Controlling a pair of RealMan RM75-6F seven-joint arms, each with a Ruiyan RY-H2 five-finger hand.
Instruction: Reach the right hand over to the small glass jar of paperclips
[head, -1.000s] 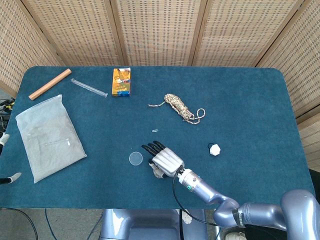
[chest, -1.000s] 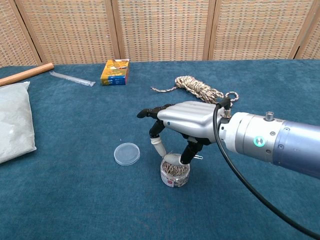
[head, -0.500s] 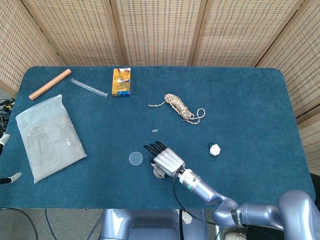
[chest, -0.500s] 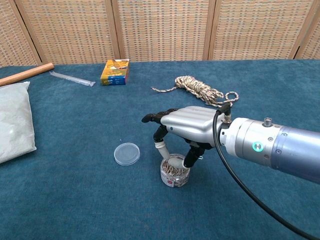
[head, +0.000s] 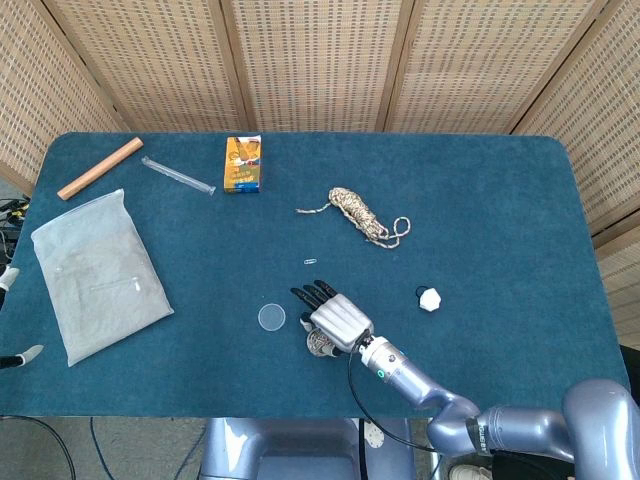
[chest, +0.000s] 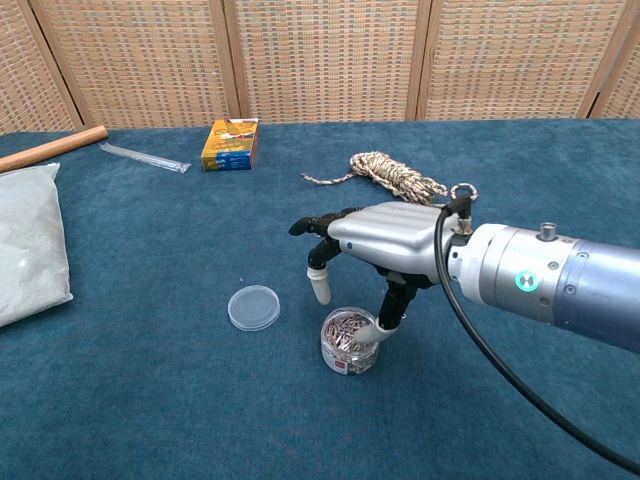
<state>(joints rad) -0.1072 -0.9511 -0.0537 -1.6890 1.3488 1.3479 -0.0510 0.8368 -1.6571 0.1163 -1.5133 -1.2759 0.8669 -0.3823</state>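
Jar (chest: 349, 342) half hidden under right hand (chest: 385, 238)

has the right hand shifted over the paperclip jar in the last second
Yes. In the chest view the right hand has drifted slightly right, judged against the glass jar and the clear lid, which have stayed put.

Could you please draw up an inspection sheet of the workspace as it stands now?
Surface: blue cloth table.
Job's things: open glass jar of paperclips, clear lid lying beside it.
Clutter: wooden dowel, plastic tube, orange box, rope bundle, white cap, grey bag, stray paperclip.
Hands: right hand above jar, one fingertip at rim; left fingertips in view at left edge.
Cables: black cable along right forearm.
Surroundings: wicker screens.
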